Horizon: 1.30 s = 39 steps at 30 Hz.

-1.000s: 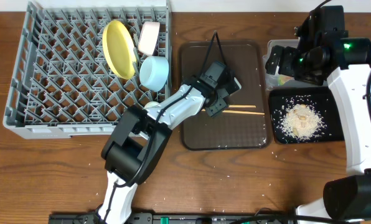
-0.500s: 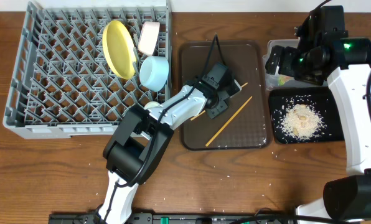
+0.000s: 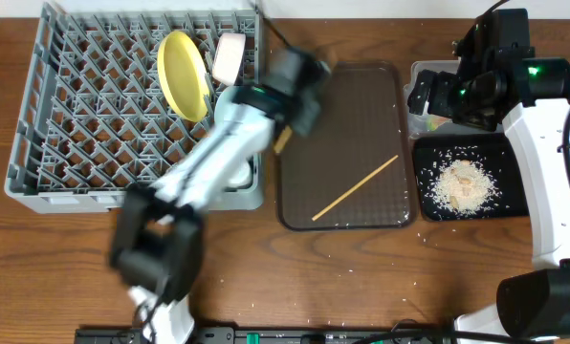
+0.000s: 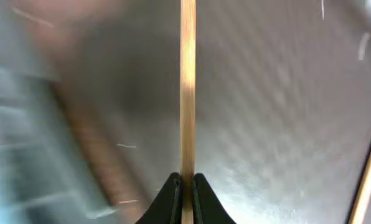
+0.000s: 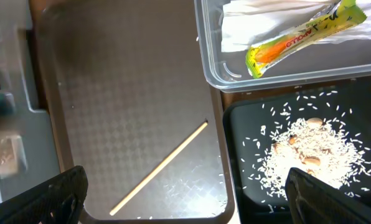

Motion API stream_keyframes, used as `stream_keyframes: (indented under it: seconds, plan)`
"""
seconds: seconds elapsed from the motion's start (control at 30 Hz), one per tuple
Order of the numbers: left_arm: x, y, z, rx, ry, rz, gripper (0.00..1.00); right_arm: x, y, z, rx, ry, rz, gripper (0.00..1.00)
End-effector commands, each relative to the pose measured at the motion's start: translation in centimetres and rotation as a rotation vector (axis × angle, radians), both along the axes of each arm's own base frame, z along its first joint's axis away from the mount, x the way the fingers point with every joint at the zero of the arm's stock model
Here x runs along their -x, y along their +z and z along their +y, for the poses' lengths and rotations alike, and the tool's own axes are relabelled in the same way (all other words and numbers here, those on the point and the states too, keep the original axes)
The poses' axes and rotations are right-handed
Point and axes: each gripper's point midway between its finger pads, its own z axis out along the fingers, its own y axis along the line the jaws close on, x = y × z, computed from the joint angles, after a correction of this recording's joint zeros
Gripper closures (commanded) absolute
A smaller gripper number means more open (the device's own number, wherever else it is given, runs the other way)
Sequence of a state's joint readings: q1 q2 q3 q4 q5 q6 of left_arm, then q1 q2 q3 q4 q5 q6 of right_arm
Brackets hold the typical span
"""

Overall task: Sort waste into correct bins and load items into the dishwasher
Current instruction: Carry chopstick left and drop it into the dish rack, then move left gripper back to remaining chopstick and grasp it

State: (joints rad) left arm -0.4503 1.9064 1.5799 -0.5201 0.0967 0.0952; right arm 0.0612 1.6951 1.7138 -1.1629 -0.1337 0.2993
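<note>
My left gripper [image 4: 187,186] is shut on one wooden chopstick [image 4: 187,93], which sticks straight out from between the jaws. In the overhead view that gripper [image 3: 290,129] is blurred over the gap between the brown tray [image 3: 361,96] and the grey dish rack [image 3: 36,115]. The other chopstick [image 3: 355,188] lies diagonally on the brown tray. A yellow plate [image 3: 182,75] and a white bowl [image 3: 230,57] stand in the rack. My right gripper [image 5: 192,199] hangs open above the tray's right edge, empty. The clear tub [image 5: 210,68] holds the wrapper [image 5: 304,34] and napkin [image 5: 248,28]. Rice crumbs [image 5: 310,149] lie in the black tray [image 5: 235,124].
The left arm [image 3: 199,182] stretches across the rack's near right corner and hides what stands there. The clear tub [image 3: 421,72] and black tray [image 3: 515,201] sit one behind the other at the right of the brown tray. Stray rice grains dot the brown tray.
My left gripper shut on one chopstick and swung up and left from the brown tray toward the rack. The other chopstick turned from flat to diagonal. The right arm held still.
</note>
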Motion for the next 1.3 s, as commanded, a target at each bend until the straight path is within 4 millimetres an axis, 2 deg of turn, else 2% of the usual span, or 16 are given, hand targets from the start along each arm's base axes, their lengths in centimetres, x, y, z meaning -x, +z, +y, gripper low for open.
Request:
stream_keyframes:
  seconds: [0.0, 0.03, 0.13, 0.17, 0.27, 0.3, 0.4, 0.5, 0.57, 0.67, 0.8, 0.97, 1.03, 1.07, 1.17, 1.27]
  plan:
    - [-1.2, 9.8, 5.0, 0.123, 0.177, -0.161, 0.92, -0.1, 0.1, 0.1, 0.009, 0.010, -0.004, 0.01]
    - [-1.0, 11.9, 7.3, 0.134, 0.222, -0.194, 0.92, -0.1, 0.1, 0.1, 0.009, 0.010, -0.004, 0.01]
    - [-0.6, 12.2, 12.0, 0.062, 0.339, -0.190, 0.92, -0.1, 0.1, 0.1, 0.009, 0.010, -0.004, 0.01]
    - [-0.3, 11.5, 13.8, 0.021, 0.384, -0.166, 0.92, -0.1, 0.1, 0.1, 0.009, 0.010, -0.004, 0.01]
    - [0.3, 8.9, 16.7, -0.049, 0.444, -0.080, 0.92, -0.1, 0.1, 0.1, 0.009, 0.010, -0.004, 0.01]
    - [0.4, 6.7, 17.8, -0.083, 0.452, -0.028, 0.92, -0.1, 0.1, 0.1, 0.009, 0.010, -0.004, 0.01]
    - [0.4, 3.9, 18.7, -0.115, 0.467, 0.042, 0.88, -0.1, 0.1, 0.1, 0.009, 0.010, -0.004, 0.01]
    - [0.3, 2.2, 19.7, -0.175, 0.497, 0.070, 0.68, -0.1, 0.1, 0.1, 0.009, 0.011, -0.004, 0.01]
    - [0.1, 2.1, 19.9, -0.185, 0.503, 0.068, 0.60, -0.1, 0.1, 0.1, 0.009, 0.011, -0.004, 0.01]
    - [-0.1, 3.0, 19.7, -0.174, 0.502, 0.042, 0.57, -0.1, 0.1, 0.1, 0.009, 0.011, -0.004, 0.01]
    - [0.4, 5.7, 17.9, -0.133, 0.459, 0.006, 0.57, -0.1, 0.1, 0.1, 0.009, 0.010, -0.004, 0.01]
    - [2.7, 6.9, 12.4, -0.017, 0.386, 0.042, 0.57, -0.1, 0.1, 0.0, 0.009, 0.008, -0.004, 0.01]
    - [3.9, 6.2, 9.9, 0.024, 0.362, 0.095, 0.57, -0.1, 0.1, 0.1, 0.009, 0.009, -0.004, 0.01]
    - [5.0, 5.2, 7.8, 0.055, 0.348, 0.147, 0.57, -0.1, 0.1, 0.1, 0.009, 0.009, -0.004, 0.01]
    - [7.1, 2.8, 3.9, 0.087, 0.288, 0.247, 0.57, -0.1, 0.1, 0.1, 0.009, 0.009, -0.004, 0.01]
    - [9.0, 0.3, 0.9, 0.049, 0.206, 0.306, 0.57, -0.1, 0.1, 0.1, 0.009, 0.010, -0.004, 0.01]
